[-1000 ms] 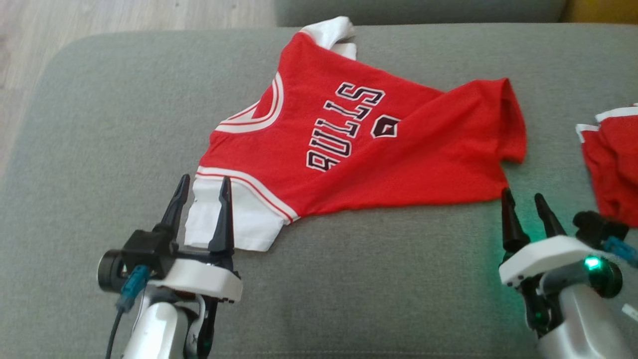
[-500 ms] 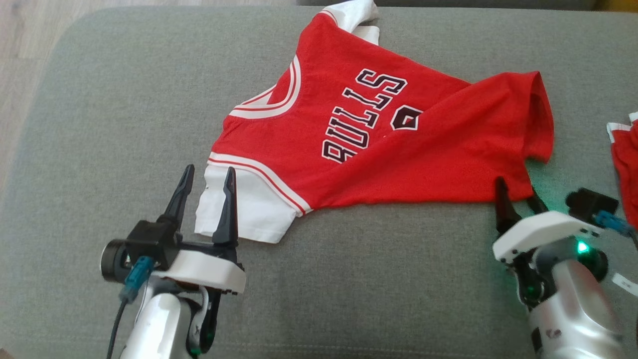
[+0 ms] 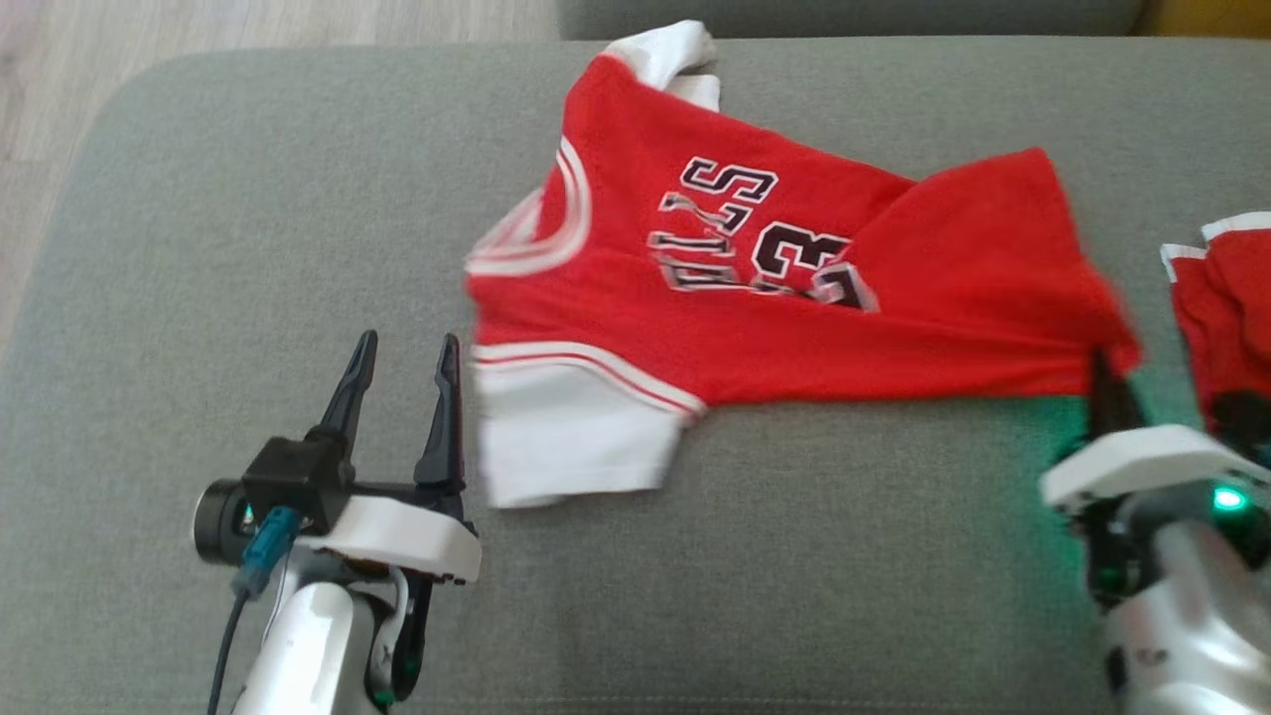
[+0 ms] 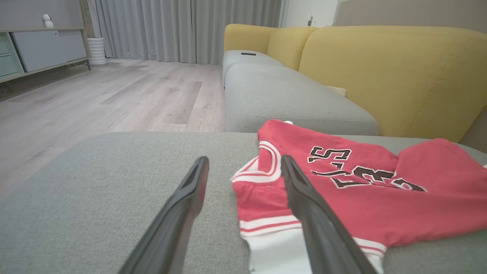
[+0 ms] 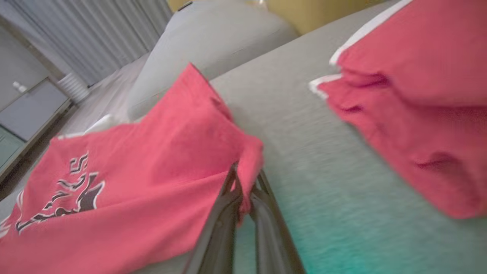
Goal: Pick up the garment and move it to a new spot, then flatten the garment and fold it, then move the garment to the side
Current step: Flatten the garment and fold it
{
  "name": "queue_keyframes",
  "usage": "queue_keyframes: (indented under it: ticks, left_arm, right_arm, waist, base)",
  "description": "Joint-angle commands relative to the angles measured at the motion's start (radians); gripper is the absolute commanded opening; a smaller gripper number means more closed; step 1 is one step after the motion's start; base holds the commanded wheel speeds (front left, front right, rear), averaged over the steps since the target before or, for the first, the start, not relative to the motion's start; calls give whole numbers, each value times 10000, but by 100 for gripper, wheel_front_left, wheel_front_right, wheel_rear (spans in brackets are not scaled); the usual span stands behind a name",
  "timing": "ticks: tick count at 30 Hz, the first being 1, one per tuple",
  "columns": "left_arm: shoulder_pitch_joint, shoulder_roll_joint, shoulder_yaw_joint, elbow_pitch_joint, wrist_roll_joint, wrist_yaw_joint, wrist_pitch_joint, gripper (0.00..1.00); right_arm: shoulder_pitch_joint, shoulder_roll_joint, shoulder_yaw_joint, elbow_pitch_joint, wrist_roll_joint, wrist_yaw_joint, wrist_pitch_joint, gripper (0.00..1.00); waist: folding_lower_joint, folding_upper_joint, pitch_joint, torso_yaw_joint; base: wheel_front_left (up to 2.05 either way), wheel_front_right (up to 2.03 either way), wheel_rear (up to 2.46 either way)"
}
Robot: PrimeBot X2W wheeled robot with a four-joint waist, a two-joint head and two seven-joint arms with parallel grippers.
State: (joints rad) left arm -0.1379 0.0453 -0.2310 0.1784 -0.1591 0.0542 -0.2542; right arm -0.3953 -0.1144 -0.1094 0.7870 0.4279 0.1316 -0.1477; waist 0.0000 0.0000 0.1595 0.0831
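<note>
The left pincer (image 3: 408, 343) is hovering low over the grey sofa cushion (image 3: 248, 248) with its fingers spread wide and nothing between them. A second ago its right finger was overlapping the white sleeve (image 3: 566, 437). Now that sleeve is lying just beside the finger and clear of it, so the cloth is sliding away from this pincer towards the right.

The red garment (image 3: 794, 328) is resting in the middle of the cushion, collar towards the left and hem towards the right. It is blurring with motion. A taut ridge is running along its near edge, and the fold that was covering part of the lettering is opening up, so more of the number is showing.

At the right, the right pincer (image 3: 1104, 382) was open beside the near hem corner a second ago. It is now clamped on that corner, and in the right wrist view the red cloth is bunching between its fingers. Further right, a second red garment (image 3: 1226, 318) is lying apart from it.

The pick-up is probably beginning as a one-sided drag to the right. The left pincer is likely missing its hold on the sleeve and needing to reach again.
</note>
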Motion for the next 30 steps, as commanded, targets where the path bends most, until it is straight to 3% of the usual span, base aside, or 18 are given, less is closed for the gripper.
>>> queue_keyframes:
  ticks: [1,11,21,30]
  left_arm:
    - [-246,49,346,-278,111,41,-76,100]
    - [-35,49,176,488,114,-157,-76,100]
    - [-152,49,-722,2328,-157,-1155,-76,100]
    - [-700,49,-1427,3861,-613,-933,-73,100]
  right_arm:
    - [-139,-241,-90,-207,68,-9,-234,0]
    - [72,-172,-763,-402,-30,-9,-289,0]
    - [251,119,-406,-800,-153,-9,-45,0]
    - [242,244,112,-1275,-137,-9,269,0]
  waist:
    - [0,0,-58,-55]
    - [0,0,-107,-92]
    - [0,0,-270,-185]
    - [0,0,-251,-617]
  base:
    - [0,0,0]
    - [0,0,0]
    - [0,0,0]
    - [0,0,0]
